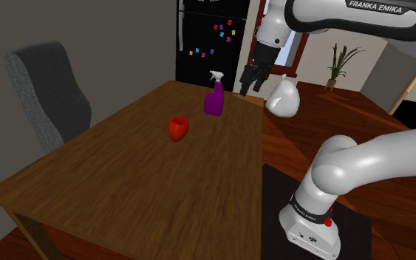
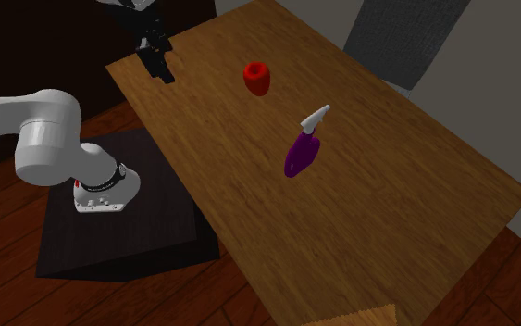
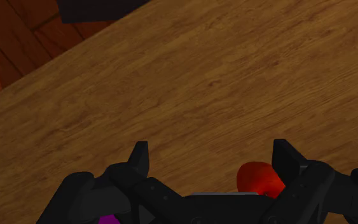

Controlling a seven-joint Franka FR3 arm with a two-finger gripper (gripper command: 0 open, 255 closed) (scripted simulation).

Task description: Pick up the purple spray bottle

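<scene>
1. At the shoulder view's left, a grey chair (image 1: pixel 43 89) is standing beside the wooden table (image 1: pixel 110 170), well apart from everything the task needs.
2. A red cup (image 1: pixel 178 127) is sitting on the table, near the bottle, on its left and a little nearer the camera.
3. The bottle (image 1: pixel 213 96) is standing upright toward the table's far end. Its purple body is below and its white trigger head on top, so its long axis is running vertically. In the second exterior view the bottle (image 2: pixel 303 148) is sitting out on open wood with the cup (image 2: pixel 258 77) as its only neighbour.
4. The gripper (image 1: pixel 244 90) is hanging to the bottle's right, above the table edge on the stand's side, pointing down and touching nothing. In the wrist view the gripper (image 3: pixel 212 159) is showing its fingers (image 3: pixel 139 159) spread wide with mostly bare wood between them. The cup (image 3: pixel 257 178) is peeking out by one finger, and a sliver of purple is showing under the hand.
5. A white rounded object (image 1: pixel 284 97) is resting further right, just off the table.
6. Judging from this, the bottle is lying leftward of and below the jaws. The coming move is probably calling for a shift across and down, with the jaws closing sideways on the upright body while keeping clear of the cup.
</scene>
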